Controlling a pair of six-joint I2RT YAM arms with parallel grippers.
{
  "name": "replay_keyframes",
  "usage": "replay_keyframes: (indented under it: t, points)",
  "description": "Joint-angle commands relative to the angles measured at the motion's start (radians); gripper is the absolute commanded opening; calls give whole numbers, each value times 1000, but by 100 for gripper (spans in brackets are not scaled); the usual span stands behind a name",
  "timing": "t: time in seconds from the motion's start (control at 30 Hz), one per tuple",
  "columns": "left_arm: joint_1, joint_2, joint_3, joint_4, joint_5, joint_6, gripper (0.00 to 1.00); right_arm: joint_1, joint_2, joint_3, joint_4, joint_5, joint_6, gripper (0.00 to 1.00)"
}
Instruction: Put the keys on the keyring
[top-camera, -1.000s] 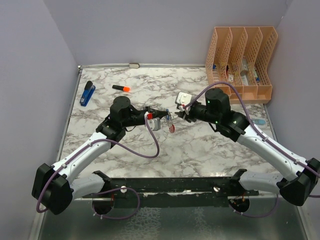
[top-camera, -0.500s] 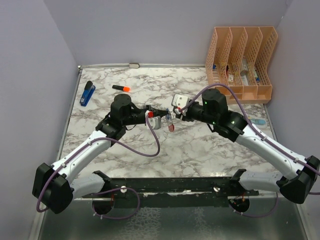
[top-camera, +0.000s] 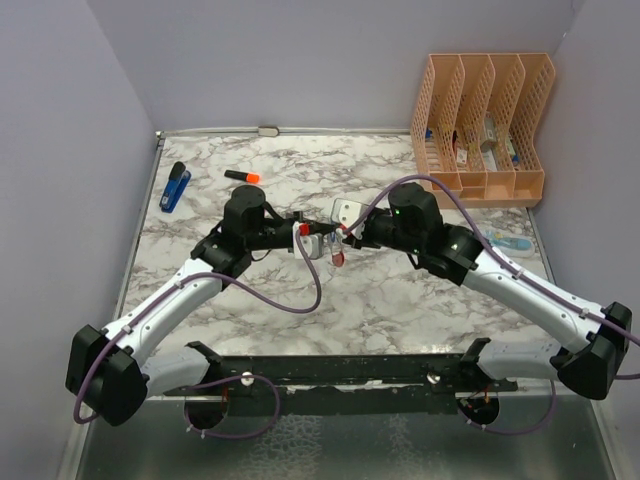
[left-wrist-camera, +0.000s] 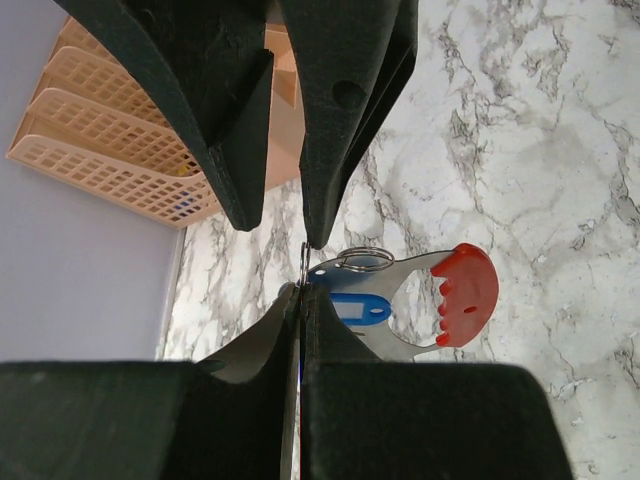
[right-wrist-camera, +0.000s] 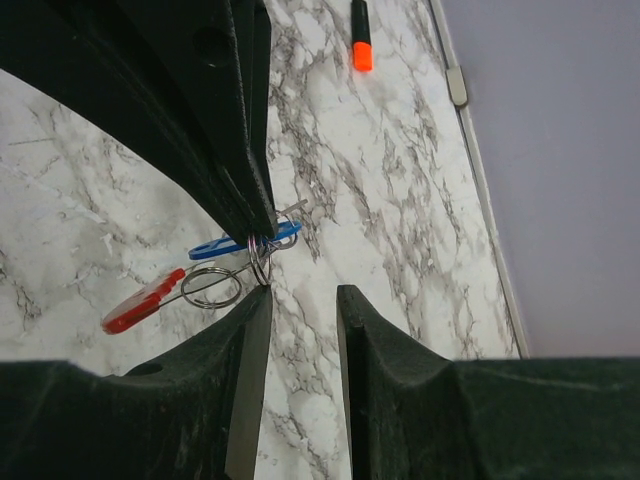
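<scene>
Left gripper (left-wrist-camera: 300, 295): fingers pressed together on the thin silvery end of the keyring, no gap showing between them
Right gripper (right-wrist-camera: 303, 298): fingers apart with nothing between them; the tip of one finger sits just beside the small rings of the bundle
Gripper relation: the two meet tip to tip over the middle of the bench (top-camera: 400, 300), the right one's fingers just short of the left one's closed tip
Keyring (left-wrist-camera: 462, 295): off the bench, hanging from the left fingertips, with its red crescent away from the grip and its silvery metal side running back to the clamp
Keys: one with a bright blue plastic head (left-wrist-camera: 355, 308) hangs in the same bundle, lying against the keyring's silvery side; cannot tell whether it is threaded on
Wire ring (left-wrist-camera: 365, 260): thin and round, in the bundle just beside the blue head
Marker (top-camera: 242, 177): orange and black, lying on the bench toward the far left corner
Dark-blue stapler-like object (top-camera: 175, 187): near the left edge, close to the marker but apart from it
File organiser (top-camera: 482, 110): peach plastic, standing in the far right corner with small items in its slots
</scene>
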Motion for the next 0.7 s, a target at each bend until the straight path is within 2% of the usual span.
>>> replay_keyframes:
  t: [0.0, 0.67]
  points:
    - [-2, 7, 44, -6, 17, 30, 0, 26, 7, 32, -3, 15, -11, 33]
    - [-2, 4, 52, -33, 4, 44, 0, 27, -35, 0, -33, 28, 10, 32]
